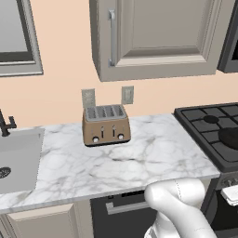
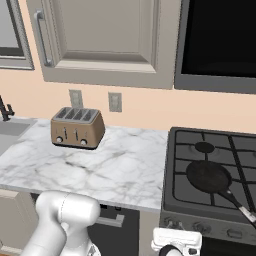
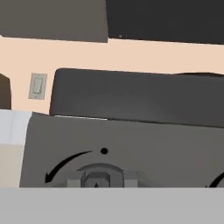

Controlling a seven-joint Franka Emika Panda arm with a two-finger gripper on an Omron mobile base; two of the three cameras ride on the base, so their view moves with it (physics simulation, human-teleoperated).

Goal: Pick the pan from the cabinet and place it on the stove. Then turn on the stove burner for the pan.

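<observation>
The round matte black frying pan (image 2: 209, 176) sits on the black gas stove's (image 2: 200, 202) front grate; the hand (image 2: 176, 241), low at its knob panel, seems nearly closed around a knob (image 3: 99, 177), judged ready for turning.

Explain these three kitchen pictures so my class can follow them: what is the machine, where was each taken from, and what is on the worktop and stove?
All three are computer-rendered. The white shape is a robot arm on a wheeled base. Two cameras on that base look over it from left and right. The third sits on its hand, facing a stove knob up close. A bronze toaster stands on the marble counter. The black pan rests on the stove, below the microwave. Whether the jaws hold the knob cannot be told.
</observation>
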